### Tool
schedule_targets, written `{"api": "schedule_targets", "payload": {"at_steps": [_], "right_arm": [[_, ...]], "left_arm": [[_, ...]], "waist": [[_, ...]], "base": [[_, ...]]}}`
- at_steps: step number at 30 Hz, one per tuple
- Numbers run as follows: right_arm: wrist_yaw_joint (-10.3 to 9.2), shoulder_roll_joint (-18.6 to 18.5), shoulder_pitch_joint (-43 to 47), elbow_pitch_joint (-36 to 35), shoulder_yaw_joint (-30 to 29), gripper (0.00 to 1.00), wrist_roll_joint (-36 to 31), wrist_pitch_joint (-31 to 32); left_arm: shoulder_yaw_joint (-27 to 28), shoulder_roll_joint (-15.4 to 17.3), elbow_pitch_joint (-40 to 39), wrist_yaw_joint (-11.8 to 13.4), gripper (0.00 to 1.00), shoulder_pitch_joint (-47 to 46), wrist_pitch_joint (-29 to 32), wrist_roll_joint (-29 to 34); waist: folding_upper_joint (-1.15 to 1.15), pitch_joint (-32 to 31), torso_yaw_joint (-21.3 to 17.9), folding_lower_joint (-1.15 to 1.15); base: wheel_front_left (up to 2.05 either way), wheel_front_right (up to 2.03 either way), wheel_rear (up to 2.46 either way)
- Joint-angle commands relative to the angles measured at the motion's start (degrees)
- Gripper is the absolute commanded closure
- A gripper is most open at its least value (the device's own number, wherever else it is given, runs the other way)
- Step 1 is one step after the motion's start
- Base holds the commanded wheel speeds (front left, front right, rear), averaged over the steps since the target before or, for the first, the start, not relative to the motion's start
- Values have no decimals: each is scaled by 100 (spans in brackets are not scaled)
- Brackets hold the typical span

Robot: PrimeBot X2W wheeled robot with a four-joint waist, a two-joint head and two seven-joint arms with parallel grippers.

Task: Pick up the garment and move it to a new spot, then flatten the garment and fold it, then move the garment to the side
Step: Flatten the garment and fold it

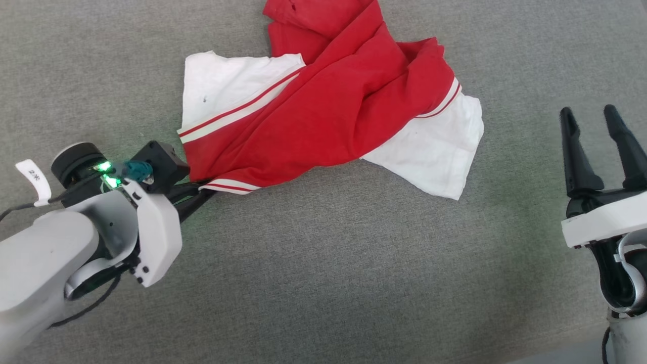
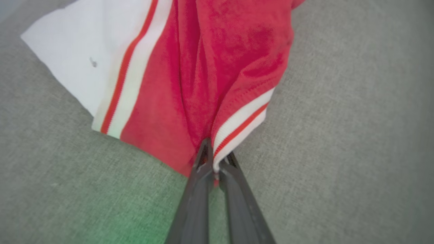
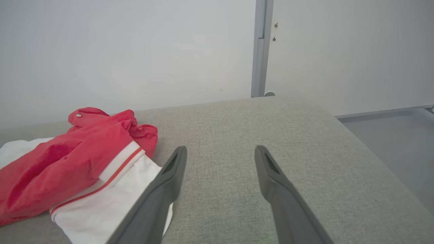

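Nearest to the robot, the left gripper has its two dark fingers closed on a corner of the striped hem, where the red-and-white trim meets the red cloth. The pinch is at the very tips, and only a narrow bit of fabric sits between them. On the other side, the right gripper hovers with its fingers spread and nothing between them, apart from the cloth.

Beyond the left fingers, the red jersey lies crumpled on the grey upholstered surface. One white sleeve is on the left and the other white sleeve on the right. The red part is bunched over itself toward the far edge.

The step in hand seems to be flattening the jersey. To do it well, I think the left arm should pull slowly and straight, so the thin fabric does not slip from such a small pinch. It should also stay low enough that the sleeves do not lift. Behind the surface stands a pale wall.
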Motion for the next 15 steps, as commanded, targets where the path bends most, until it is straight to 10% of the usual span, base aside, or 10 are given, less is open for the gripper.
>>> {"api": "schedule_targets", "payload": {"at_steps": [1, 2, 15], "right_arm": [[1, -38, -19, -9, 24, 0, -44, 45], [1, -81, -37, -10, 66, 0, -68, 96], [1, -61, -89, -154, 311, 0, -76, 274]], "left_arm": [[-18, -67, 32, 15, 36, 82, -31, -133], [-17, -60, 61, 15, 0, 47, -58, -217], [207, 292, -57, 15, 0, -1606, 838, -1691]], "waist": [[0, -10, 14, 0], [0, -15, 25, 0], [0, 203, -58, 0]], "base": [[0, 0, 0], [0, 0, 0], [0, 0, 0]]}}
